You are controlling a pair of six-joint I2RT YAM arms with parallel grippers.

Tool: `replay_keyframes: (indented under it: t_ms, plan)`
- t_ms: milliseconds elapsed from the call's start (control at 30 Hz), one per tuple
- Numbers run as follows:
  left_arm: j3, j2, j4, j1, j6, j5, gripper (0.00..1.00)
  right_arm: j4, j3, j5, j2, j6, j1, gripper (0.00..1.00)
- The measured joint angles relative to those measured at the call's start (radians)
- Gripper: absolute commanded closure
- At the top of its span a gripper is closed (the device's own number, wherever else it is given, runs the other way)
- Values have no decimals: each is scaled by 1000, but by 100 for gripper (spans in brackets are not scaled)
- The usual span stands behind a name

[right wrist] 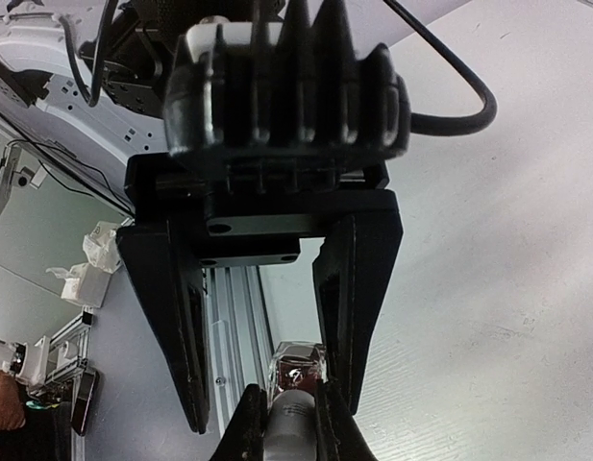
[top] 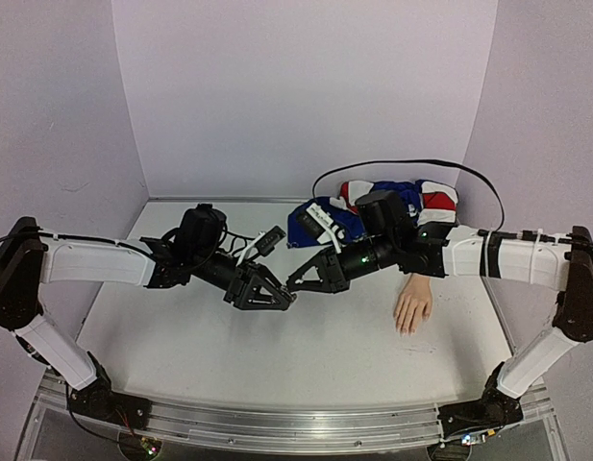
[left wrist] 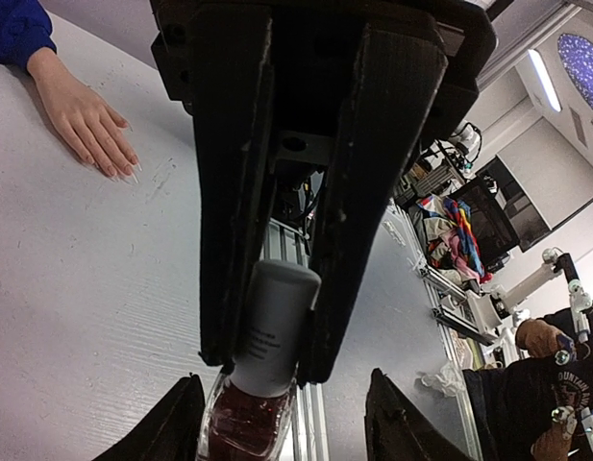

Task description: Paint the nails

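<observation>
The mannequin hand [top: 412, 309] lies palm down at the right of the table, with a blue sleeve [left wrist: 15, 29]. Its pale nails [left wrist: 121, 173] show in the left wrist view. My right gripper [top: 277, 294] is at mid-table, shut on the white cap [left wrist: 273, 327] of a dark red polish bottle [left wrist: 246, 424]. My left gripper [top: 301, 280] faces it, tip to tip, and is open. Its fingers [right wrist: 358, 307] stand either side of the bottle's glass body [right wrist: 298, 368]; one is very close to the glass. Its tips also show in the left wrist view [left wrist: 402, 427].
A red, white and blue cloth [top: 397, 197] is bunched at the back right behind the hand. A black cable [top: 402, 163] loops over it. An aluminium rail [top: 277, 427] runs along the table's near edge. Pale walls close the back and sides.
</observation>
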Motion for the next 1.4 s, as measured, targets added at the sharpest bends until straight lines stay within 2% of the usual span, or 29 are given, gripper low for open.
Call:
replay_keyframes:
  t_ms: [233,600,800,867,967,1200,1300,1400]
  plan:
    - [0,0,-1,0,12,-6,62,9,0,-5,0,14,1,100]
    - [-3,-7,8,-3,77,-29,92,24,0,-19,0,40,2,100]
    - [-44,-63,9,-8,105,-101,100,45,1,-1,5,63,7,100]
    - [-55,-84,8,-10,113,-134,100,55,2,7,6,74,8,88]
    - [-71,-111,10,-12,133,-190,100,68,2,36,6,92,11,75]
    - [-123,-169,6,-8,162,-359,100,59,8,178,23,190,10,41]
    - [-124,-180,-1,-8,172,-418,100,59,23,210,49,237,6,32]
    - [-125,-187,-1,-8,180,-459,100,60,34,233,62,268,7,28]
